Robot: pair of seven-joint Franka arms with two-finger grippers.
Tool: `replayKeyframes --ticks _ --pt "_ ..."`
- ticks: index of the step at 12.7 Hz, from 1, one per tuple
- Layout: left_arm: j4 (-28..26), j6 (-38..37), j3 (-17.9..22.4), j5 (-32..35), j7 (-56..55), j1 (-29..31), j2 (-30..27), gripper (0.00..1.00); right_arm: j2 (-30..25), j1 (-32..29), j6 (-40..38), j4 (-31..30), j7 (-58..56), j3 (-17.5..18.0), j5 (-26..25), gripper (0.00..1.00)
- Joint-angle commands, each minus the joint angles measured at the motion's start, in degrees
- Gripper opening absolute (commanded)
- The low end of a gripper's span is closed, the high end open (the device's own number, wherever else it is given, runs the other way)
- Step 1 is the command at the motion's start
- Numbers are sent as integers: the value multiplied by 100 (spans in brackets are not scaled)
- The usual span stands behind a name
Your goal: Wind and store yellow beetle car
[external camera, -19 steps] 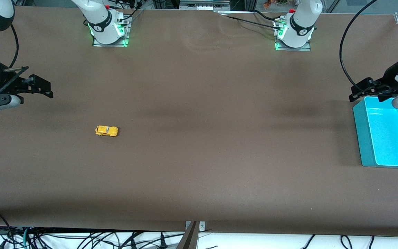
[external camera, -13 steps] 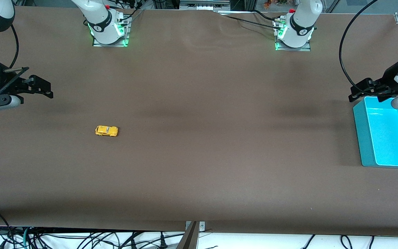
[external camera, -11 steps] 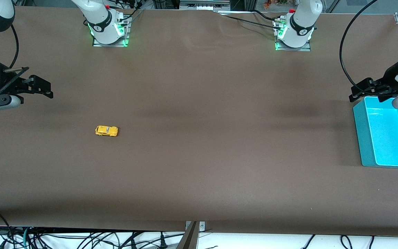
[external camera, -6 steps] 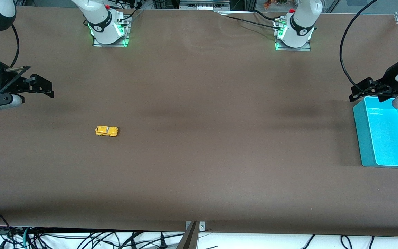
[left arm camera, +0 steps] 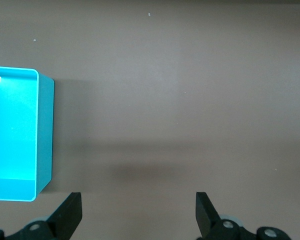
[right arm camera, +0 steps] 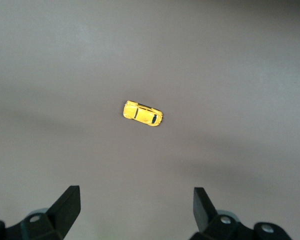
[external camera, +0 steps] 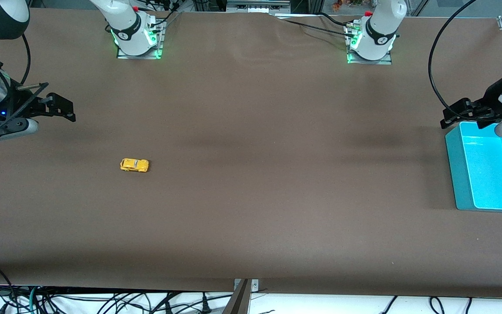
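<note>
The yellow beetle car stands on its wheels on the brown table toward the right arm's end. It also shows in the right wrist view, lying apart from the fingers. My right gripper is open and empty, up in the air over the table near the right arm's end. My left gripper is open and empty at the left arm's end, over the table just beside the teal bin. The bin also shows in the left wrist view, empty as far as I see.
The two arm bases stand along the table's edge farthest from the front camera. Cables hang below the nearest edge.
My right gripper has moved a little toward the table's middle. The car, the bin and the left arm have not moved.
</note>
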Motion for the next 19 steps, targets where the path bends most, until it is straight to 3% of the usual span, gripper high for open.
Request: replayKeyframes --ticks 1,19 --pt "176 -107 -32 -13 -22 41 71 100 -159 12 34 -158 102 14 -92 100" --pt "176 -107 -33 -13 -22 41 71 100 -159 -6 95 -272 50 84 -127 100"
